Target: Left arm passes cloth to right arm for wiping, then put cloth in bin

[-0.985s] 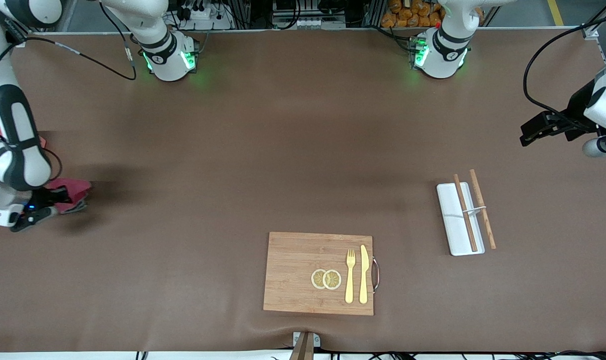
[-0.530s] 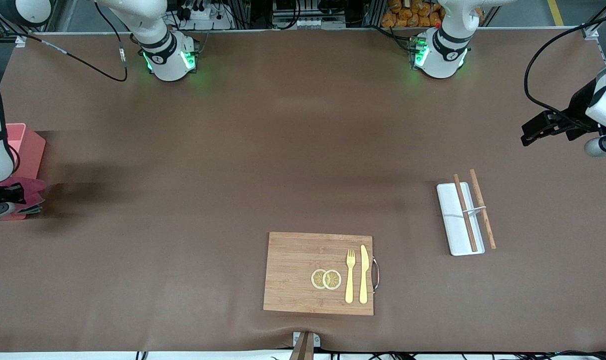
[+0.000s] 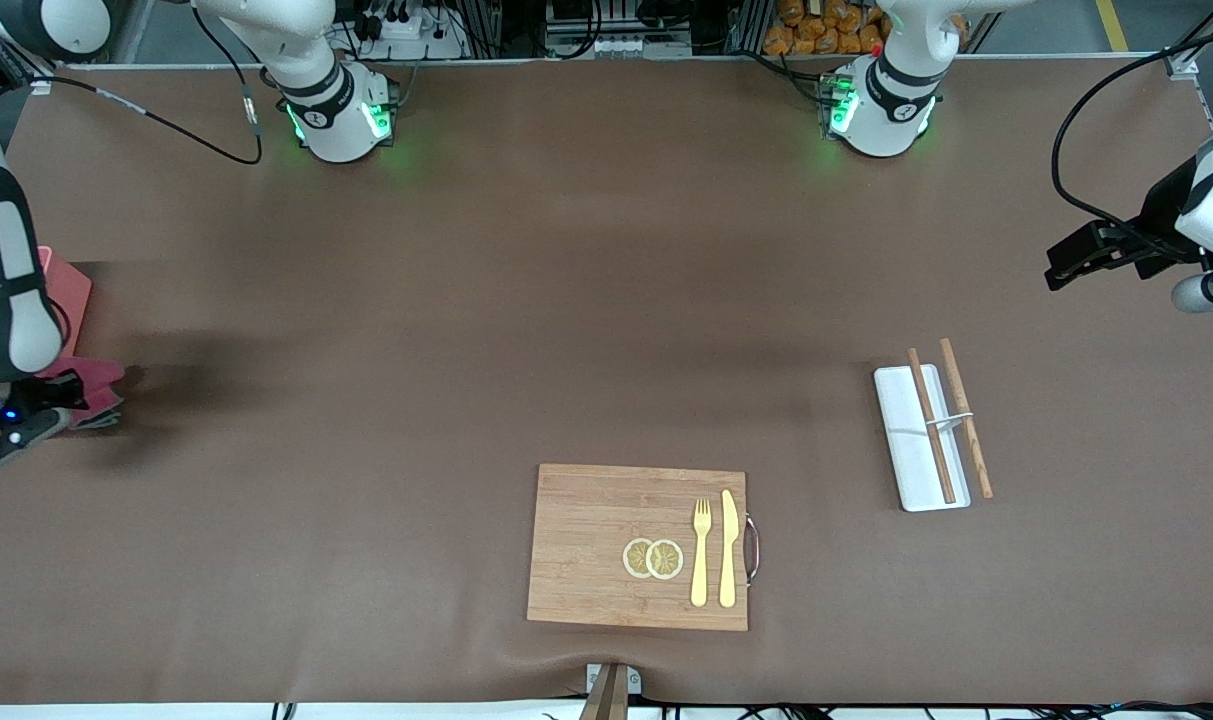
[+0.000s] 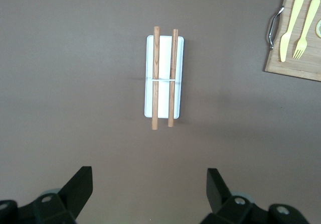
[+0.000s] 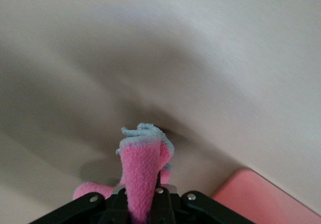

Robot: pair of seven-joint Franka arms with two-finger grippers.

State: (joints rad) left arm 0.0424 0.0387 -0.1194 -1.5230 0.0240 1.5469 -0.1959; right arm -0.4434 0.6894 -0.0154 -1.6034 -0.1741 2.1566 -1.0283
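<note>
My right gripper (image 3: pixel 54 398) is shut on the dark pinkish-red cloth (image 3: pixel 96 381) and holds it over the right arm's end of the table, beside the pink bin (image 3: pixel 66 290). The right arm hides most of the bin. In the right wrist view the cloth (image 5: pixel 140 171) stands bunched between the closed fingers of the right gripper (image 5: pixel 143 204), and a corner of the bin (image 5: pixel 261 199) shows. My left gripper (image 3: pixel 1071 262) waits open and empty over the left arm's end of the table. In the left wrist view the left gripper (image 4: pixel 149 189) has its fingers wide apart.
A white tray (image 3: pixel 906 440) with two wooden chopsticks (image 3: pixel 931 425) lies toward the left arm's end and shows in the left wrist view (image 4: pixel 164 78). A wooden cutting board (image 3: pixel 596 545) with lemon slices (image 3: pixel 653 558), a fork (image 3: pixel 701 550) and a knife (image 3: pixel 729 545) lies near the front edge.
My right gripper carried the cloth toward the bin at the right arm's end of the table, then came back a little toward the table's middle. The left arm has hardly moved.
</note>
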